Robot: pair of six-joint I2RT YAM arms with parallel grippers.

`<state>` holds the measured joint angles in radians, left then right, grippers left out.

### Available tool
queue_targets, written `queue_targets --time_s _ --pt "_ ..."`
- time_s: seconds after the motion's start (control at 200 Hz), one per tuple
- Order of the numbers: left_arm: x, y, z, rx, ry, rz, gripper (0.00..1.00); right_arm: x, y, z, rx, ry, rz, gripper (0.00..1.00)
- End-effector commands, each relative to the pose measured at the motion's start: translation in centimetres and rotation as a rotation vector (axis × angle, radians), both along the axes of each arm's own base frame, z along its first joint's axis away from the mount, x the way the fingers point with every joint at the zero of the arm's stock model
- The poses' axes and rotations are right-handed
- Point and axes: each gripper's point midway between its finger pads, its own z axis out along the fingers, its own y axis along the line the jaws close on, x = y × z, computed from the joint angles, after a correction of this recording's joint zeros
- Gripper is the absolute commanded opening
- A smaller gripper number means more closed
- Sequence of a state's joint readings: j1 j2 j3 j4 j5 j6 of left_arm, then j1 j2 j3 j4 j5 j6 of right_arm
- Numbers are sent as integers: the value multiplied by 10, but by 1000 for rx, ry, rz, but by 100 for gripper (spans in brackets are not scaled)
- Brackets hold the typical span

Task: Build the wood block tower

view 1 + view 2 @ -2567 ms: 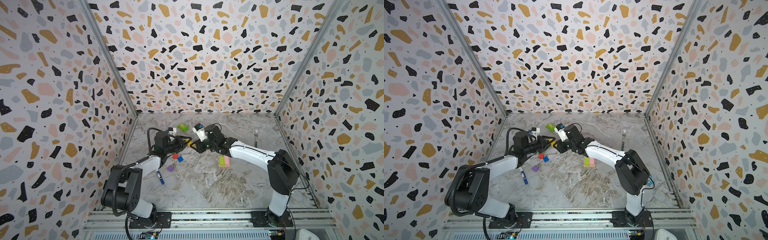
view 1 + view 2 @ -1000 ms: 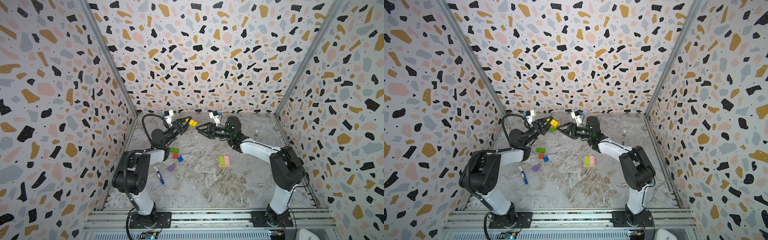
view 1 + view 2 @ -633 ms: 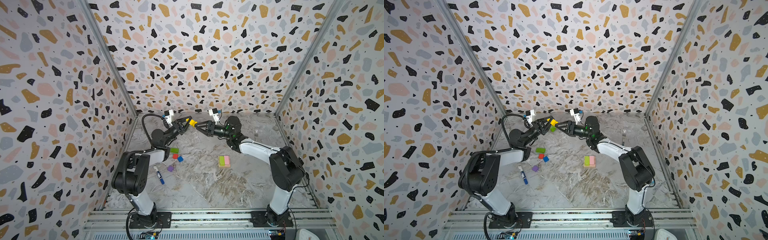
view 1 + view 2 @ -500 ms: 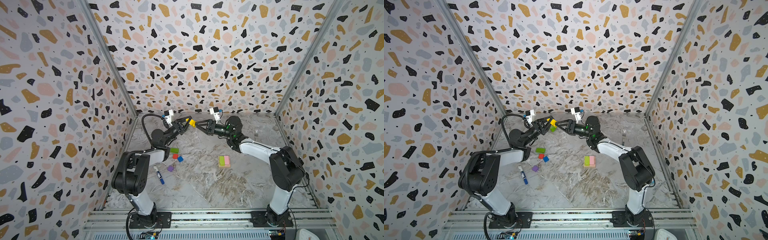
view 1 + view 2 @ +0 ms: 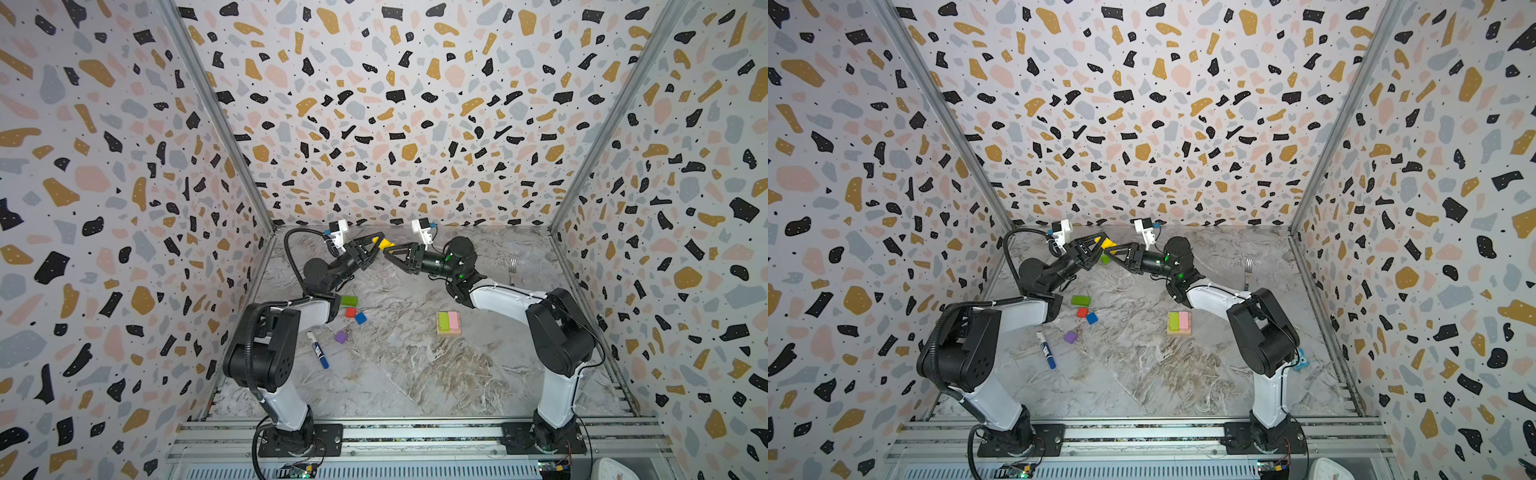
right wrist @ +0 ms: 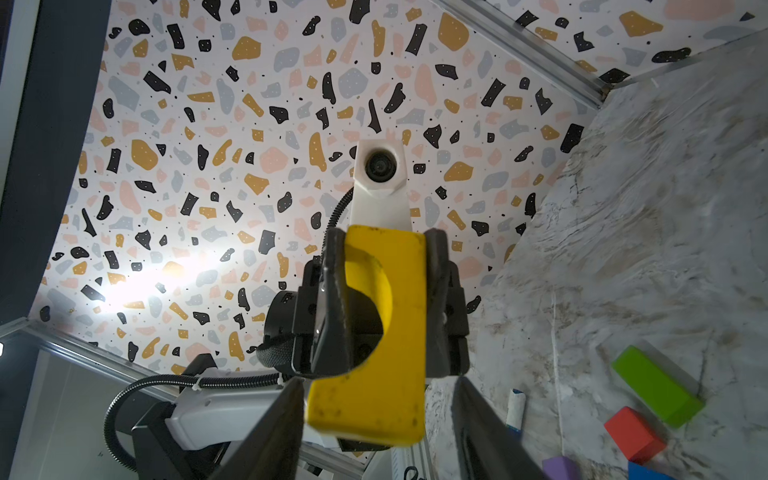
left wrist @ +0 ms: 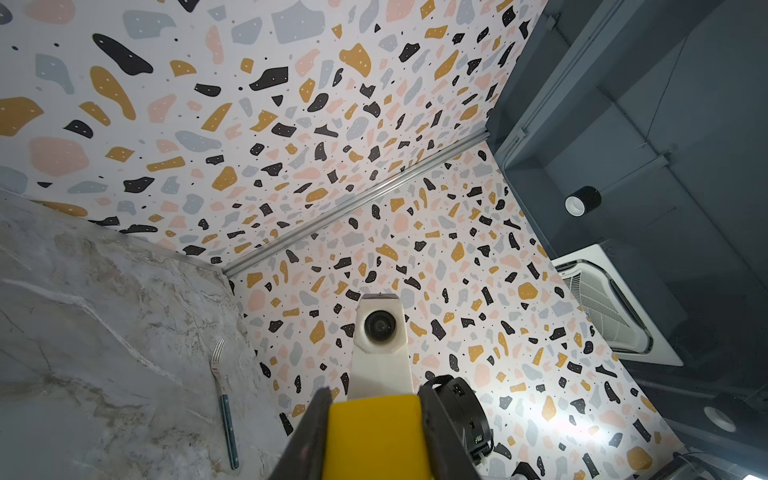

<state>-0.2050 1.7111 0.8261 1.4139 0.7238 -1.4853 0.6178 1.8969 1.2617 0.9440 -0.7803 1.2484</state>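
I am watching the yellow arch [image 5: 385,242] being held in mid-air over the far end of the grey marbled tabletop [image 5: 415,374].
The left gripper [image 7: 376,436] is clamping the arch across its sides, while the right gripper [image 6: 376,415] is standing with jaws apart astride its free end, a gap showing on one side. The tower [image 5: 449,323], lime and pink bars on a tan base, is sitting mid-table; a green bar [image 5: 349,300] and red cube [image 5: 350,312] are lying loose nearer the left arm. Terrazzo-print walls [image 5: 415,104] are closing in three sides.
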Motion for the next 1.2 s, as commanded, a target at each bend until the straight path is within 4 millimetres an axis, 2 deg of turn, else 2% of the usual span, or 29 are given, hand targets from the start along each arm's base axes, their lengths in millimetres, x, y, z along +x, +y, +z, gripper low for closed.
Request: queue_targets --time_s 0.0,0.255,0.471,0.551,0.611,0.651,0.726,0.816,0.926,1.091,1.197 --pt "-16 1 23 -12 -91 -2 13 -5 -3 38 71 -88 -7 56" --pt "-17 1 21 -8 -89 -5 13 -4 -3 39 77 -86 -5 51" --pt "-17 0 21 -4 -92 -8 13 -3 -2 39 74 -83 -5 40" --pt "-17 0 20 1 -91 -7 16 -3 -1 39 67 -84 -4 38" --pt "-17 0 20 5 -94 -8 23 -2 0 37 56 -86 -6 35" --pt "-17 -1 19 9 -91 -10 35 -1 1 35 37 -93 -11 34" --pt "-17 -1 18 14 -87 -11 63 -1 3 34 -15 -122 -34 33" --pt "-18 -1 18 20 -81 -9 78 1 3 32 -92 -175 -73 32" --pt "-15 -2 19 32 -55 -10 84 5 -3 32 -185 -245 -135 30" --pt "-14 -4 20 44 -14 -30 85 7 -12 26 -351 -383 -220 29" --pt "-11 -6 8 88 49 -37 85 4 -16 24 -444 -483 -275 29"
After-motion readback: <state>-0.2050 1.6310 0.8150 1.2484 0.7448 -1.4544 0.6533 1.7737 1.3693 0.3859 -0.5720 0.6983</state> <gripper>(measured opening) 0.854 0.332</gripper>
